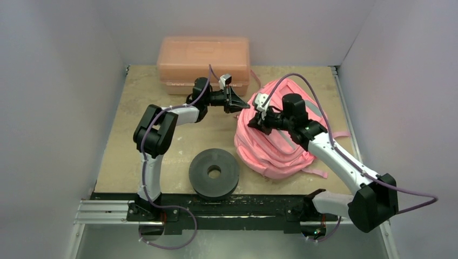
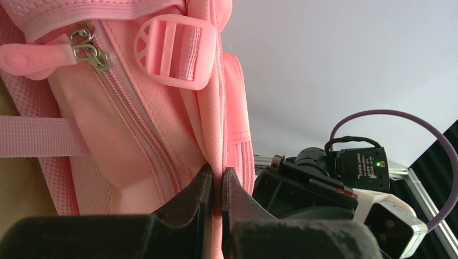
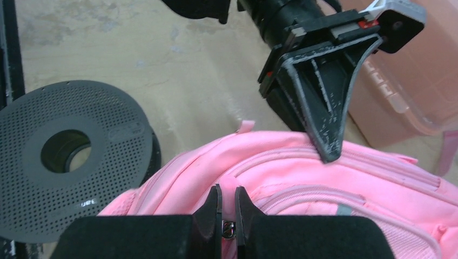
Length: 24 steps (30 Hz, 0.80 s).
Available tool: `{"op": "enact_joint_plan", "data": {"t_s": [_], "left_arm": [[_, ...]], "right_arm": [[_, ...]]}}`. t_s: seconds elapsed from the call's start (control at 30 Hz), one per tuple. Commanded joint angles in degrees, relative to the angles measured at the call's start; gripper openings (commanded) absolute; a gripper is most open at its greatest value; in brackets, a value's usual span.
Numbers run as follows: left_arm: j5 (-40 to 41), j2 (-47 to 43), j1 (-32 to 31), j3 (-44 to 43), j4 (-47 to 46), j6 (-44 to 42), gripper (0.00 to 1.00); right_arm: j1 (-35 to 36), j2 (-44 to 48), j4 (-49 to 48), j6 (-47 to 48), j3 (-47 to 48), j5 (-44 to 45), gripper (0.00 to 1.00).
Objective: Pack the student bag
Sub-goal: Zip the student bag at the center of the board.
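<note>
The student bag [image 1: 281, 143] is a soft bright-pink backpack lying on the right half of the table. My left gripper [image 1: 246, 107] reaches its upper left edge and is shut on a fold of pink fabric beside a zipper seam, as the left wrist view [image 2: 217, 172] shows. My right gripper [image 1: 254, 123] is over the bag's left side. In the right wrist view [image 3: 227, 190] it is shut on a pink zipper pull [image 3: 228, 182], with the metal ring showing between the jaws. Another pink zipper pull [image 2: 32, 54] and a pink strap buckle [image 2: 175, 51] lie above the left jaws.
A rigid salmon-pink plastic box [image 1: 203, 62] stands at the back, against the wall. A black perforated spool [image 1: 214, 172] lies near the front, left of the bag. Grey walls close in three sides. Pink straps trail off the bag's right side [image 1: 340, 134].
</note>
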<state>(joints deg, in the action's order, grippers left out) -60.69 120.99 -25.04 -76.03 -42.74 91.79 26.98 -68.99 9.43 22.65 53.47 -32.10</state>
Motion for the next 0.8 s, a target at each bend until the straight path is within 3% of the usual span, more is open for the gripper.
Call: {"op": "enact_joint_plan", "data": {"t_s": [0.0, 0.13, 0.4, 0.53, 0.63, 0.77], "left_arm": [[6.4, -1.0, 3.7, -1.8, -6.6, 1.0, 0.0], [6.0, -0.5, 3.8, -1.8, -5.7, 0.1, 0.0], [5.9, -0.2, 4.6, -3.0, -5.3, 0.3, 0.0], [5.8, -0.5, 4.6, -3.4, -4.6, -0.1, 0.0], [5.5, -0.8, 4.6, -2.7, -4.7, -0.4, 0.0], [5.4, -1.5, 4.6, -1.5, -4.9, -0.8, 0.0]], "right_arm": [[0.9, 3.5, 12.1, 0.2, -0.6, -6.3, 0.0], [1.0, 10.5, 12.0, -6.2, -7.4, -2.2, 0.02], [1.0, 13.2, 14.4, -17.2, -3.8, 8.4, 0.04], [1.0, 11.7, 17.0, -24.6, -4.0, 11.3, 0.33], [1.6, 15.8, 15.9, -31.6, -4.8, 12.7, 0.57], [1.7, 17.4, 20.1, -47.3, -1.1, 16.5, 0.76]]}}
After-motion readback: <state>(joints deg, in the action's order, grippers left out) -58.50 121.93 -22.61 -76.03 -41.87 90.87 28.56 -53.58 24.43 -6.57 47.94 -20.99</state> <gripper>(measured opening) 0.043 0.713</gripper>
